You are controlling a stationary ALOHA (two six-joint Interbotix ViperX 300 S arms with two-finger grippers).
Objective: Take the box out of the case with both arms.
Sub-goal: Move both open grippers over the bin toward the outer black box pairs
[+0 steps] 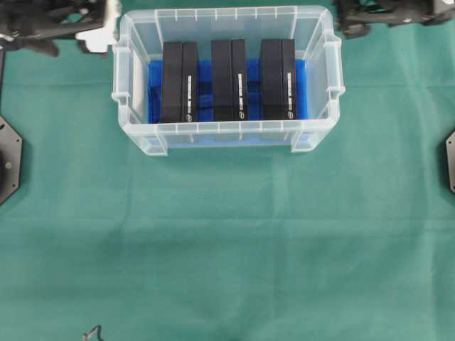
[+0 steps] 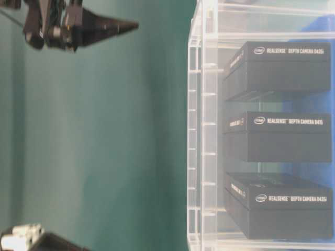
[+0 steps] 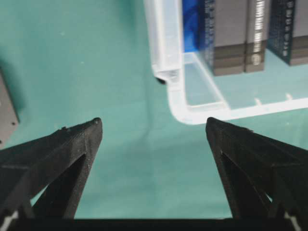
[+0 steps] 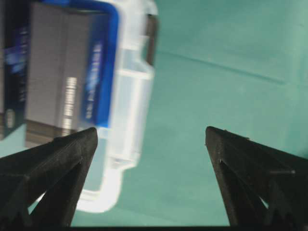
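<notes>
Inside the case [image 2: 203, 125], each of the three black boxes [image 2: 280, 135] carries white print reading "REALSENSE DEPTH CAMERA D435i", or "D415" on the middle one, after a small oval logo, probably Intel's. The print on the boxes' other faces is too blurred to read.

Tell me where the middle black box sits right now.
Overhead, the middle box stands inside the clear case, between two matching boxes.
</notes>
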